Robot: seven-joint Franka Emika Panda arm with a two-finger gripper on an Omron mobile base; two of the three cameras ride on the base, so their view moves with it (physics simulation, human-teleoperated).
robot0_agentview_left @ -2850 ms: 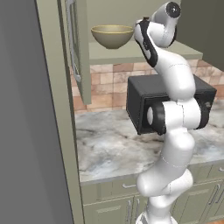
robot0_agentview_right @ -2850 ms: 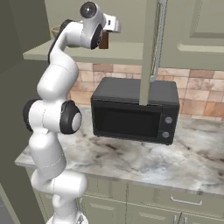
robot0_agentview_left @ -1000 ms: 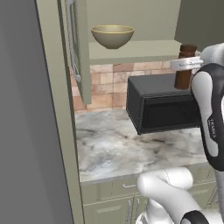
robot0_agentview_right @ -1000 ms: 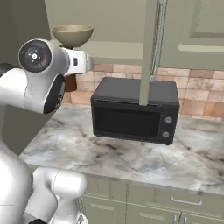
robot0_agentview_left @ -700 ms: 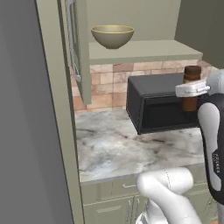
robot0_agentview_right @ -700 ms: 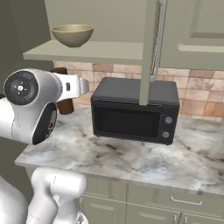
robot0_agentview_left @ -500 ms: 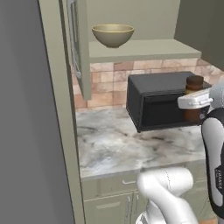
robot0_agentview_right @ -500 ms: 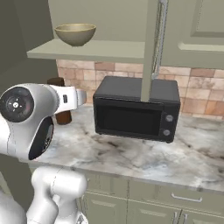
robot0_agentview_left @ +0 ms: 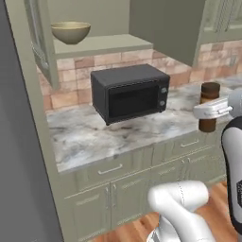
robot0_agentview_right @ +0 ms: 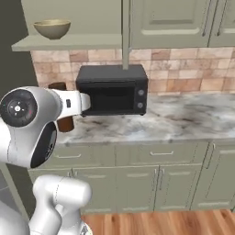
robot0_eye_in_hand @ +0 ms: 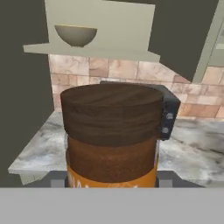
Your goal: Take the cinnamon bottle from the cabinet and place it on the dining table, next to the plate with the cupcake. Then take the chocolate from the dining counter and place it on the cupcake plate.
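The cinnamon bottle is a brown jar with a dark wooden lid and an orange label, close up in the hand view. My gripper is shut on its lower body, a finger on each side. In the left base view the bottle hangs upright at the right, in front of the counter edge, with the white gripper across its middle. From the right base view the cinnamon bottle peeks out behind my arm's big joint, left of the microwave.
A black microwave stands on the marble counter against the brick wall. A tan bowl sits on the open cabinet shelf above, beside the open cabinet door. Lower cabinets and wood floor lie in front.
The whole picture has shifted, so the base has moved back from the counter. The arm has brought the bottle down from shelf height to counter height, still held.
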